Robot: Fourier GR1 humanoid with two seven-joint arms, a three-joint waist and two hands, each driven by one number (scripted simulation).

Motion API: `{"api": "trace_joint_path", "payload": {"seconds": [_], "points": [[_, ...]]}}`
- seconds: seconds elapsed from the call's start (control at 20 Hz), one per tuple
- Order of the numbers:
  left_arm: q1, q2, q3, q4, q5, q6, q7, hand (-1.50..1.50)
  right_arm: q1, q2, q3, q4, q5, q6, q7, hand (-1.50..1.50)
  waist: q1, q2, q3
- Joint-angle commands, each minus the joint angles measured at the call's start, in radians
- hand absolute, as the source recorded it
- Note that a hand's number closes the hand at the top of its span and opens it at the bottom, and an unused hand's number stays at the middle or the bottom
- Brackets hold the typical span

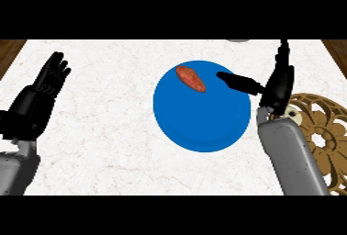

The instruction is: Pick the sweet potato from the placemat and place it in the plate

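Counter (108, 137): sweet potato (191, 78) near far rim of plate (203, 124); our right hand (278, 85), fingers apart, could knock it off.

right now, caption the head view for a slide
The sweet potato on the blue plate, open right hand beside it, left hand resting open at left, placemat at right

A white veined counter (102, 151) is flanked by brown wood (8, 48) at both far corners, with a grey thing (237, 40) cut off at its far edge.
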Motion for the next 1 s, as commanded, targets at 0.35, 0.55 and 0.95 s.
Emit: {"api": "trace_joint_path", "payload": {"seconds": [0.35, 0.55, 0.95], "points": [[0.019, 0.003, 0.072, -0.007, 0.003, -0.073, -0.016, 0.0, 0.51, -0.138, -0.052, -0.501, -0.151, 0.164, -0.108, -1.5, 0.006, 0.004, 0.0], [-0.002, -0.046, 0.047, -0.023, -0.039, -0.049, 0.025, 0.0, 0.616, -0.186, -0.138, -0.56, -0.239, 0.257, -0.168, -1.5, 0.008, 0.005, 0.0], [-0.024, -0.062, 0.089, 0.001, -0.064, -0.088, 0.024, 0.0, 0.761, -0.183, -0.239, -0.626, -0.257, 0.325, -0.272, -1.5, 0.011, 0.006, 0.0]]}}
